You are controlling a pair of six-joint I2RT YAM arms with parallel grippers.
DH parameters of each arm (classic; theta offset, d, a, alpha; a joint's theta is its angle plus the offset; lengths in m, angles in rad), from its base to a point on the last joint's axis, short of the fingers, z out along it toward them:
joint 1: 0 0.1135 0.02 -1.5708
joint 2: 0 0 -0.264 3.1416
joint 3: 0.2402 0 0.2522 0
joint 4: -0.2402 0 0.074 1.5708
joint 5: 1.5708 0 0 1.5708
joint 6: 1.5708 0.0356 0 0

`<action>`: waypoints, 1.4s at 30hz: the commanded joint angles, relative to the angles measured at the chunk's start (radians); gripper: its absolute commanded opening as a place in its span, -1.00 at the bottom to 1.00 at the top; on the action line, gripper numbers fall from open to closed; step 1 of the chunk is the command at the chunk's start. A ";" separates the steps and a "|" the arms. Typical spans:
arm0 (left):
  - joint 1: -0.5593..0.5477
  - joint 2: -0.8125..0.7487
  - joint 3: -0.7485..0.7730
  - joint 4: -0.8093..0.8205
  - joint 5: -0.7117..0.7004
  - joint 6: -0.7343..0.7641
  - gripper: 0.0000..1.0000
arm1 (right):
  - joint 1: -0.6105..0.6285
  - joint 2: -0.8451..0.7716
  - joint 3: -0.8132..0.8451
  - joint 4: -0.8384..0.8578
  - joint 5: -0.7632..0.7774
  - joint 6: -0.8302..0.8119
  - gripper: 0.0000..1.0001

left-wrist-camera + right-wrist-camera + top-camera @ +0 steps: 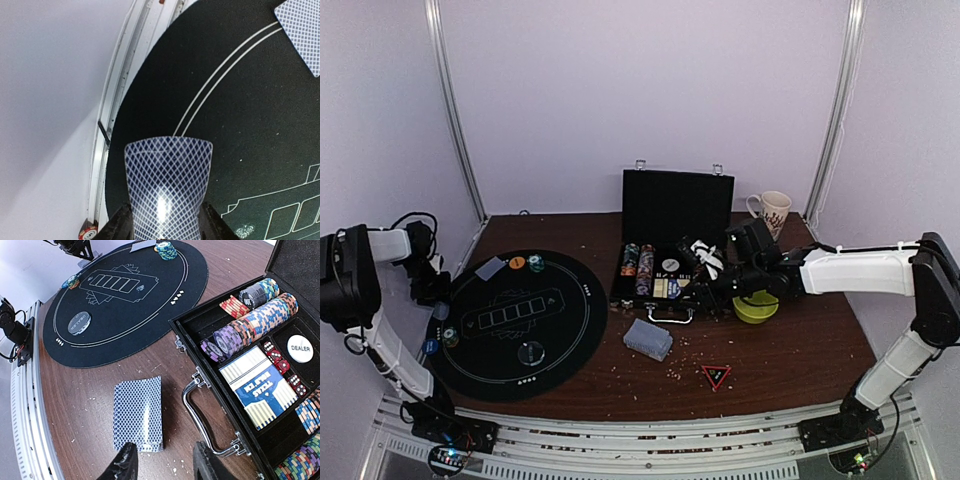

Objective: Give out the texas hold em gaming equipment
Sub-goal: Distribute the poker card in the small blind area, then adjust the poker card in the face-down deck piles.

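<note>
Pinches one blue-backed card [167, 190] in the closed left gripper [167, 227], over the far-left edge of the black mat [240, 115]. Hangs the right gripper [165, 462] jaws apart, empty, beside the deck [138, 412] lying between mat and chip case [220, 390].

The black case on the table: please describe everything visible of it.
The black case stands open on the brown table, lid upright, right of the round black mat. Its compartments hold rows of multicoloured chips, red dice, a white DEALER button and a blue card box. A metal handle on the front wall faces the arms.
</note>
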 commanded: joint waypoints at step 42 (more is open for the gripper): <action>-0.851 -0.107 0.125 0.270 0.499 -0.015 0.73 | 0.208 0.026 -0.058 -0.001 0.333 -0.027 0.97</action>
